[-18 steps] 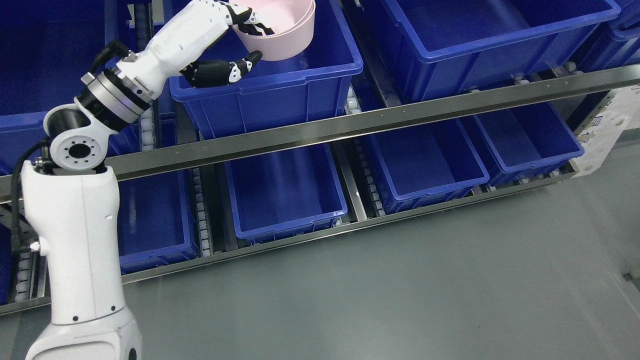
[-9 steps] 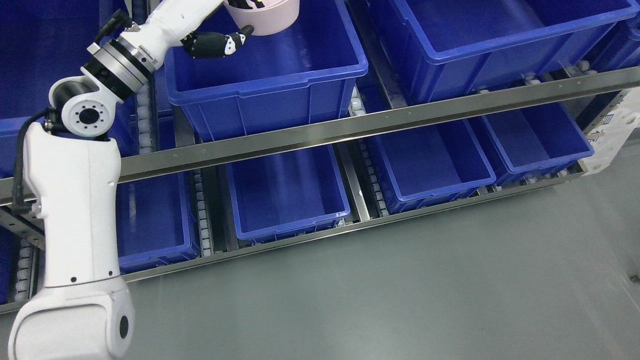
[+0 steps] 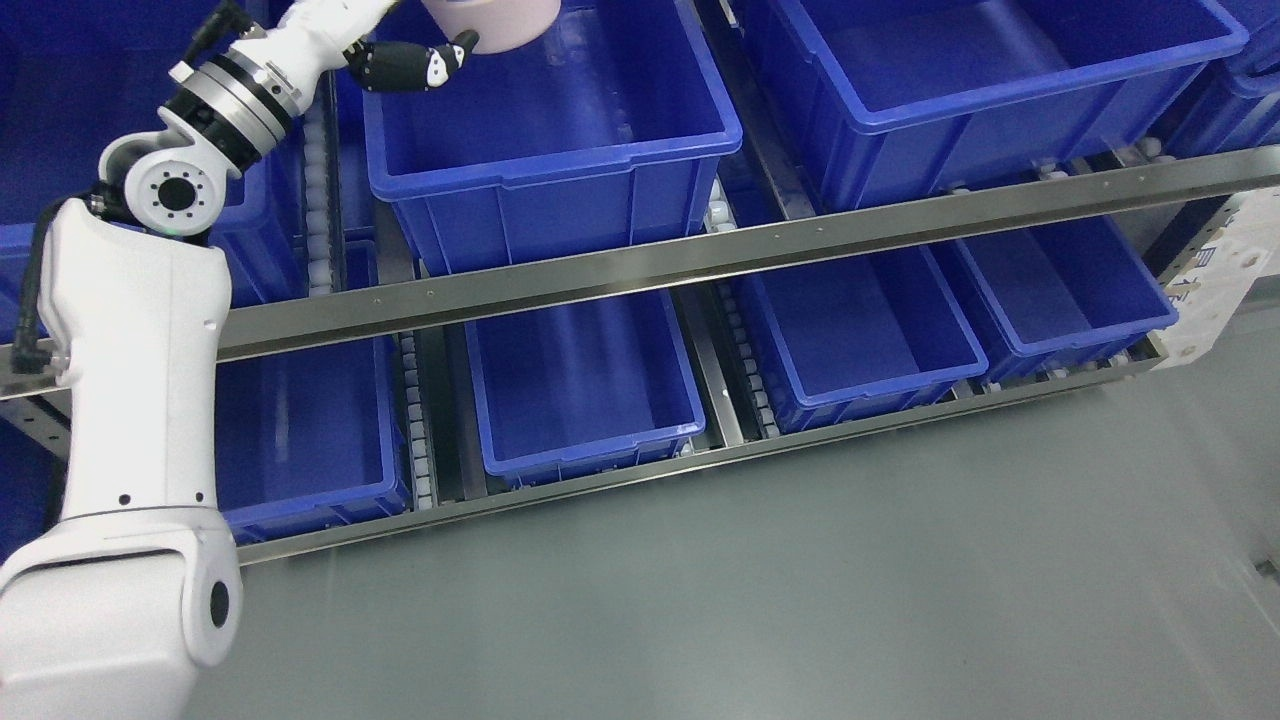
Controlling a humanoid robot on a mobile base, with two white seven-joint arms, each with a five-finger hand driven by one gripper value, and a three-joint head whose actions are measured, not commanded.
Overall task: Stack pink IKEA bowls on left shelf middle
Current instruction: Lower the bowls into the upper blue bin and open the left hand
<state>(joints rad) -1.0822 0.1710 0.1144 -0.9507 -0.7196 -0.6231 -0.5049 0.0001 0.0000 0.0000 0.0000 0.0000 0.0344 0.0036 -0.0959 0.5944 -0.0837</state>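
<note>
A pink bowl [image 3: 495,22] shows only as its lower wall at the top edge of the head view, above the far end of a blue bin [image 3: 560,150] on the upper shelf level. My left hand [image 3: 430,45] is shut on the bowl: the black-and-white thumb presses its outer wall, and the other fingers are cut off by the picture's top edge. The white left arm rises from the lower left corner up to the hand. My right arm is out of the picture.
A steel rail [image 3: 700,260] crosses the picture below the upper bins. A second large blue bin [image 3: 980,90] sits to the right on the upper level. Several lower blue bins [image 3: 580,390] lie under the rail. Grey floor [image 3: 800,580] fills the foreground.
My left hand has carried the pink bowl forward and left, so most of it now lies beyond the top edge. The camera has also shifted a little.
</note>
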